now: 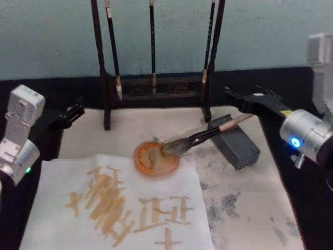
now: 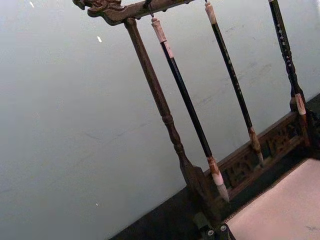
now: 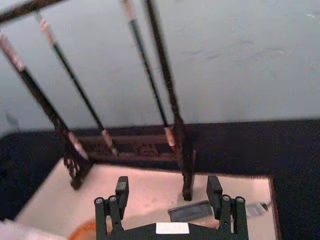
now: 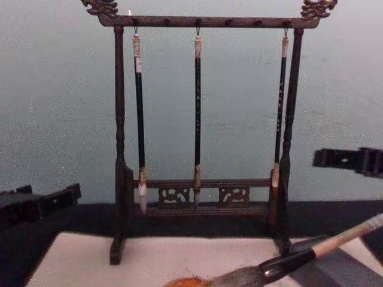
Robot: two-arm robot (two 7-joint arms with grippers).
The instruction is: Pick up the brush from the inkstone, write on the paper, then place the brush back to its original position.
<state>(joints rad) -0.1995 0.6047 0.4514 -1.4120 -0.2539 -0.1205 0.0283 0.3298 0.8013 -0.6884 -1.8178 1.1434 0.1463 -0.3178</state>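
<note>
Seen from the head: the brush (image 1: 200, 137) lying tilted, bushy head resting on the orange inkstone dish (image 1: 156, 159), black shaft propped on the dark grey block (image 1: 234, 141) beside the dish, pale handle pointing past it toward the right claw (image 1: 234, 97). Right claw above and just beyond the handle's end, apart from it, grasping nothing; in the right wrist view both dark fingers (image 3: 216, 192) spread wide with bare mat between them, the grey block (image 3: 190, 210) showing in that gap.

The paper (image 1: 119, 205) lying flat on the near side of the dish, one corner tucked against it, covered in tan strokes; lower edge cut off by the frame. Grey smudges on the pale mat (image 1: 244, 208) on the side of the dish toward the right arm.

Left claw (image 1: 73, 113) parked well off to the far left of the dish, over the dark worktop (image 1: 62, 86) edge — wide open. Only a sliver of its tips visible at the bottom of the left wrist view.

Behind the dish, the wooden brush rack (image 1: 156, 88) with three thin brushes (image 1: 152, 47) hanging. Head view cuts off the rack's top; chest view shows it whole, carved ends on the crossbar (image 4: 206, 21). Chest view also catches just the dish's rim (image 4: 185, 281) and the brush (image 4: 287, 260) from the side — bristle tip cut off at the bottom edge.
</note>
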